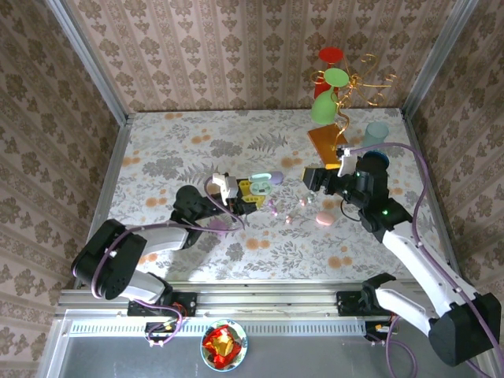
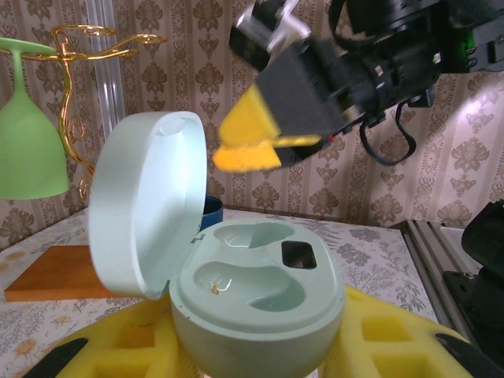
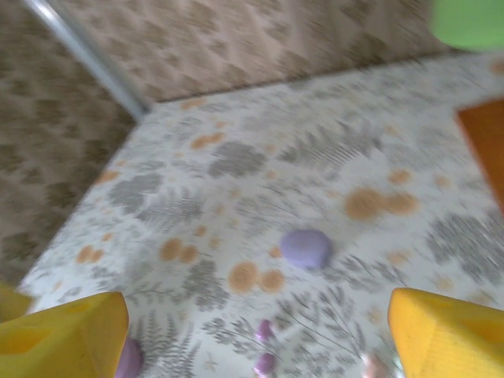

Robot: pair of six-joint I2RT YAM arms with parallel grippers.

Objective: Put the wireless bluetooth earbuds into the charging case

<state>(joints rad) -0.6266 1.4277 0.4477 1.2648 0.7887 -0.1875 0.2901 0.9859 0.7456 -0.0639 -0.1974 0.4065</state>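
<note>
Left claw clamps the open mint charging case. Right claw, spread wide, hovers above lilac earbuds on the floral surface.

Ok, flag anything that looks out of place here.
Tiny pastel plastic earbuds lie scattered loose on the floral-patterned table, and the open mint round case has both sockets empty. Nothing looks spilled or broken.

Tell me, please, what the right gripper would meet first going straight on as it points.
Probably the tiny lilac earbuds on the table ahead of the right gripper; the lilac case lies farther on. Depth is unclear.
</note>
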